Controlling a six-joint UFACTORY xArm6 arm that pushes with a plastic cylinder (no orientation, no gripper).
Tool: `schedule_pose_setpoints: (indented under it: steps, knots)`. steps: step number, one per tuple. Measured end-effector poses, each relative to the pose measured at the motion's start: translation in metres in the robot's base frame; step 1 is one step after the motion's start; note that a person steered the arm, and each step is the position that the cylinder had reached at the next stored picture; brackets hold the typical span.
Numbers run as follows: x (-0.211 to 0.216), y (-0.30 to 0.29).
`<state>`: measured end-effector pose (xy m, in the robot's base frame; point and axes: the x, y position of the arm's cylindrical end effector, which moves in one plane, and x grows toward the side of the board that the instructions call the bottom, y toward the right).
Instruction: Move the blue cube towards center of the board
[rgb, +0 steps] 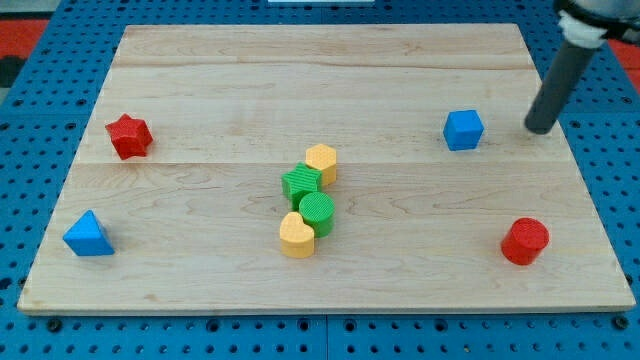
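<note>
A pale wooden table (200, 70) lies on a blue pegboard (30, 120). Near the middle four blocks crowd together in a slanting line: a yellow hexagon block (321, 161) uppermost, a green star block (300, 185) touching it below-left, a green cylinder (317, 212) under that, and a yellow heart block (296, 235) lowest. Well apart at the view's left sit a red star block (129, 136) and, lower, a blue triangular block (87, 234). A red cylinder (524, 241) stands near the bottom right
</note>
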<state>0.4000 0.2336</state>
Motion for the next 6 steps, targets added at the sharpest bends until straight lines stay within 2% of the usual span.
schedule_pose_setpoints:
  steps: [2, 4, 6]
  knots:
    - [-0.012, -0.124]
    - [0.056, -0.141]
    - [0.021, -0.212]
